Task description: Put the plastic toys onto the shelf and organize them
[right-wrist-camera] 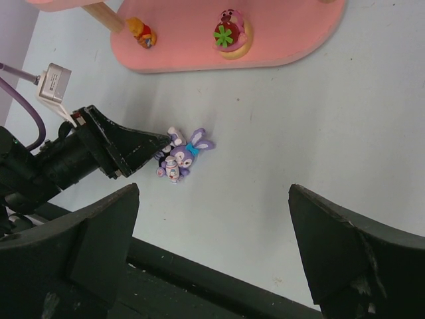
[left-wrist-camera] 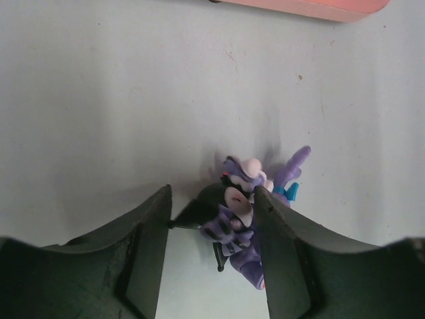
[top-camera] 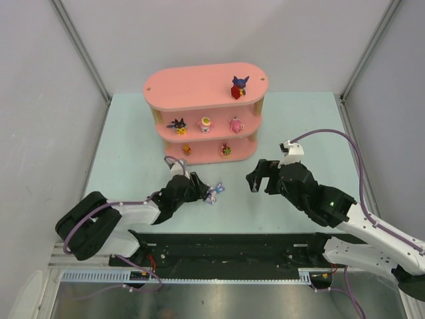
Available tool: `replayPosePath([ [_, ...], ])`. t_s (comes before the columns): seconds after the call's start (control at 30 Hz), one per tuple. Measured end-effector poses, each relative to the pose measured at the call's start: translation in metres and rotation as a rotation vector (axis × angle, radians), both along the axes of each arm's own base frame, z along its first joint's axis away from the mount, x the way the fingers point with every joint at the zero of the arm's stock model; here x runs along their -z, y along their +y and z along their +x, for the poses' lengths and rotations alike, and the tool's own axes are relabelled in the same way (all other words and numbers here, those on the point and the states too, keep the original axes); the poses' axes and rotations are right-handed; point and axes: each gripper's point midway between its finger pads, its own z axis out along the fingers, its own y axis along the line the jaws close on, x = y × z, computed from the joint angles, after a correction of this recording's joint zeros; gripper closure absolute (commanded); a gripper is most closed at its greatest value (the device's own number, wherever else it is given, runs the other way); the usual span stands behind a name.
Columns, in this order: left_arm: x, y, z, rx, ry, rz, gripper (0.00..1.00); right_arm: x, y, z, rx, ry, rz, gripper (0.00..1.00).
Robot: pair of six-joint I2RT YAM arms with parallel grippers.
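Note:
The pink three-tier shelf [top-camera: 192, 86] stands at the back of the table. It holds a red-purple toy [top-camera: 239, 86] on top, a black-eared one [top-camera: 177, 125], a yellow-pink one [top-camera: 206, 123] and a pink one [top-camera: 236, 123] in the middle, and two on the bottom board. My left gripper [top-camera: 202, 189] lies low on the table. Its jaws [left-wrist-camera: 212, 199] are closing on a blue-purple rabbit. The rabbit [left-wrist-camera: 295, 169] also shows in the right wrist view [right-wrist-camera: 189, 151]. My right gripper [top-camera: 260, 176] is open and empty, to the right.
The bottom board [right-wrist-camera: 299, 33] holds an orange toy [right-wrist-camera: 141, 32] and a red toy with a green flower [right-wrist-camera: 226, 34]. White walls close in the pale green table [top-camera: 133, 133]. A black rail [top-camera: 226, 246] runs along the near edge.

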Motion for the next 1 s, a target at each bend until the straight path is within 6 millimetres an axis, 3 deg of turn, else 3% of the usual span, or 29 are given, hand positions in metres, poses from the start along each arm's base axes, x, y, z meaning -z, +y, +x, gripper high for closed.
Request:
replayPosePath([
  [0.23,-0.007,-0.001,-0.008,0.031,-0.022,-0.048,0.59,0.004,0.000,0.002,0.001,0.008,0.004,0.00],
  [0.4,-0.012,0.009,-0.020,0.040,-0.031,-0.051,0.63,0.008,0.003,0.003,-0.011,0.022,0.003,0.00],
  [0.67,-0.060,0.015,-0.022,0.074,-0.154,-0.057,0.69,0.014,0.015,0.005,-0.041,0.038,0.009,0.00],
  [0.83,-0.076,0.016,-0.026,0.121,-0.197,-0.042,0.69,0.025,0.022,0.002,-0.080,0.061,-0.008,0.00],
  [1.0,-0.088,0.004,-0.039,0.244,-0.233,-0.060,0.68,0.025,0.037,-0.004,-0.176,0.070,0.035,0.00],
])
